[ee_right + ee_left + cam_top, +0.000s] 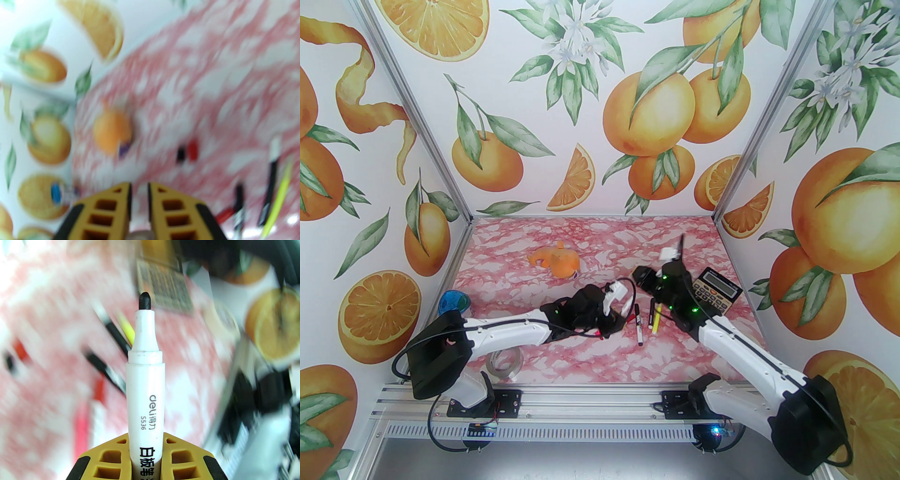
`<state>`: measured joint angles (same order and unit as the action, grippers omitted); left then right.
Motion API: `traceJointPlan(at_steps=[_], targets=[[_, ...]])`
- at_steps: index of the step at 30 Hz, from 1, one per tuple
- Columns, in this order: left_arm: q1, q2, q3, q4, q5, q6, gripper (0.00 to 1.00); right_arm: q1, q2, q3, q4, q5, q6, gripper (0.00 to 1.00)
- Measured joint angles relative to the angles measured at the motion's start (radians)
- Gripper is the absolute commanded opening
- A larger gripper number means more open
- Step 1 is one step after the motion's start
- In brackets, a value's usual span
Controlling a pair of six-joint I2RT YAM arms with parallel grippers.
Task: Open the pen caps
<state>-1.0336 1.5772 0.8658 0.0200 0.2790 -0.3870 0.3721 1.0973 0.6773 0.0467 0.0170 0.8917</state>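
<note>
The left end effector point(146, 438) is clamped tight on a white marker point(144, 380). It grips the barrel low down, so the pen stands straight out between the yellow fingers point(110, 458). The marker has no cap on, and its black tip point(144, 301) is bare. The right end effector point(140, 187) is lifted above the middle of the desk point(590, 234) with its fingers drawn together, leaving a thin slit between them. A blurred rounded shape sits deep between those fingers at the lower edge of the right wrist view, and what it is cannot be told. A black cap point(180, 153) and a red cap point(192, 151) lie loose side by side on the pink marbled desk. Between the two arms, a white pen with black ends point(638, 328), a black pen point(651, 313) and a yellow pen point(656, 321) lie close together, roughly parallel. A calculator point(717, 290) lies just to their right. An orange object point(557, 262) rests well apart from them toward the back. A blue round object point(452, 302) sits at the desk's left edge; whether it holds anything cannot be told. A roll of clear tape point(504, 363) lies near the left arm's base.
</note>
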Motion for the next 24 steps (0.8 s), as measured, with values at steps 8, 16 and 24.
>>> traceJointPlan(at_steps=[8,16,24], targets=[[0.051,-0.057,-0.081,0.006,0.101,-0.039,0.0,-0.01,0.006,-0.009,0.094,0.029,-0.078,0.09],[0.113,-0.181,-0.179,0.103,0.089,-0.114,0.0,-0.007,0.124,0.021,0.016,0.0,-0.18,0.1],[0.177,-0.31,-0.256,0.155,0.064,-0.172,0.0,0.034,0.299,0.096,-0.098,-0.017,-0.285,0.12]])
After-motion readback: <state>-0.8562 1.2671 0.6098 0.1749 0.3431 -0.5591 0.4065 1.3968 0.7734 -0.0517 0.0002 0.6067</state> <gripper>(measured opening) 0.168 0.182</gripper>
